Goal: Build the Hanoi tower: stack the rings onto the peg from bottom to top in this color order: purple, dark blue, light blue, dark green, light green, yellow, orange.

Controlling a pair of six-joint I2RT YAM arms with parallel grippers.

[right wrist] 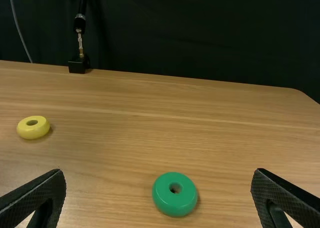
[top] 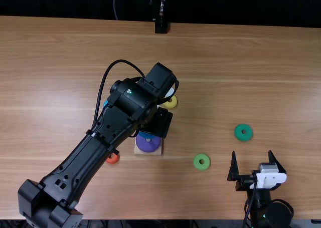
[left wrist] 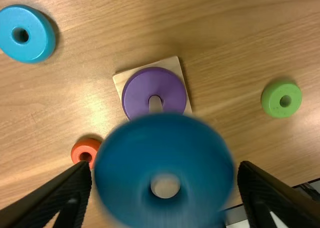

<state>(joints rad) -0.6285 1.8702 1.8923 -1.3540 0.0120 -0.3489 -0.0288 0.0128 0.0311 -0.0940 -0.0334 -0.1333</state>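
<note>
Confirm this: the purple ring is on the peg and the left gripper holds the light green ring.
Not light green: the left wrist view shows the left gripper holding the dark blue ring. The purple ring is on the peg, as you say.

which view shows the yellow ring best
The right wrist view: the yellow ring is uncovered there, its hole in plain sight. The top view shows it from above, but the left arm overlaps part of it.

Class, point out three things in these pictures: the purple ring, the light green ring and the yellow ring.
Purple ring (left wrist: pixel 134 93), left wrist view, on its upper face.
Light green ring (left wrist: pixel 285 90), left wrist view, upper face beside its hole.
Yellow ring (right wrist: pixel 32 133), right wrist view, on its outer side.
</note>
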